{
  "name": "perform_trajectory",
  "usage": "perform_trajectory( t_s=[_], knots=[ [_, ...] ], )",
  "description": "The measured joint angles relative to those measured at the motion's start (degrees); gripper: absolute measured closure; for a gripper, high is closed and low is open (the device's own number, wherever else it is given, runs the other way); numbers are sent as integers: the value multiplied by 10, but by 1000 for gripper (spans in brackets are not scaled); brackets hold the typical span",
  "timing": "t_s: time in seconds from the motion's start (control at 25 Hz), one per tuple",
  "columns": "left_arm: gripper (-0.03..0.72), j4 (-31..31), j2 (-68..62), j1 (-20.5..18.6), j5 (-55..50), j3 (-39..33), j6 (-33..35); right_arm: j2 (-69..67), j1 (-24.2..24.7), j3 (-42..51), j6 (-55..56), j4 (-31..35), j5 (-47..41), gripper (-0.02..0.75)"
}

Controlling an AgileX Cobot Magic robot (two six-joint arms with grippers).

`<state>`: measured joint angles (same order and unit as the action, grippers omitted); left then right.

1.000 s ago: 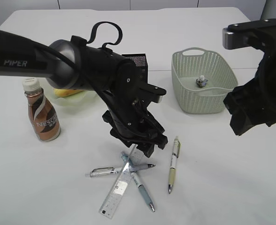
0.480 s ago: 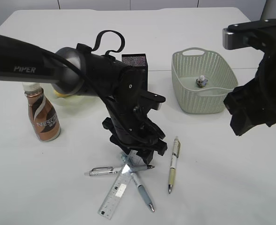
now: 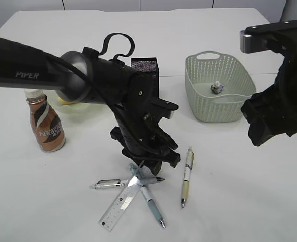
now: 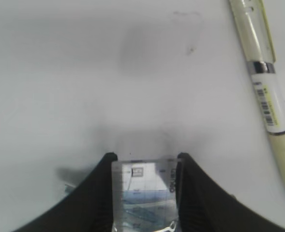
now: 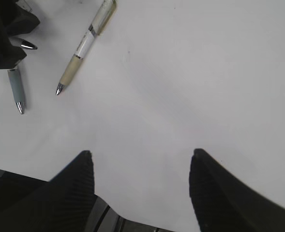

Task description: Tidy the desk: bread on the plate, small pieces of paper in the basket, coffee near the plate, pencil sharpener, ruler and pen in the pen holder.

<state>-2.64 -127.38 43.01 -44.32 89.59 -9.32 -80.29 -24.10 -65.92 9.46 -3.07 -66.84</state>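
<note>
L gripper (image 4: 144, 162) fingers clamp ruler (image 3: 119, 201) end, rest slanting to desk (image 3: 239, 191).

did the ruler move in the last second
Yes. The ruler, now between the left gripper fingers, has swung: its far end slid left, away from the beige pen that lies unmoved on the desk.

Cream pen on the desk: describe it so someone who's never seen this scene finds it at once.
Start from the grey-green basket at the back right of the white desk and come straight toward the camera. The cream pen lies alone on bare tabletop, roughly upright in the exterior view, tip nearest the camera. Unlike the two pens crossed under the clear ruler to its left, it touches nothing and has a beige grip.
</note>
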Motion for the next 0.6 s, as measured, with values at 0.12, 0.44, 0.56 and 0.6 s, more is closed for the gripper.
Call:
perform_trajectory(
  t_s=[0.12, 0.44, 0.56, 0.6],
  knots=[
    [422, 0, 0, 0, 2, 0, 0, 0, 0, 0, 0, 0, 0, 253],
    [426, 0, 0, 0, 5, 0, 0, 0, 0, 0, 0, 0, -1, 252],
    [427, 1, 0, 0, 5, 0, 0, 0, 0, 0, 0, 0, -1, 252],
    [427, 2, 0, 0, 5, 0, 0, 0, 0, 0, 0, 0, -1, 252]
  ],
)
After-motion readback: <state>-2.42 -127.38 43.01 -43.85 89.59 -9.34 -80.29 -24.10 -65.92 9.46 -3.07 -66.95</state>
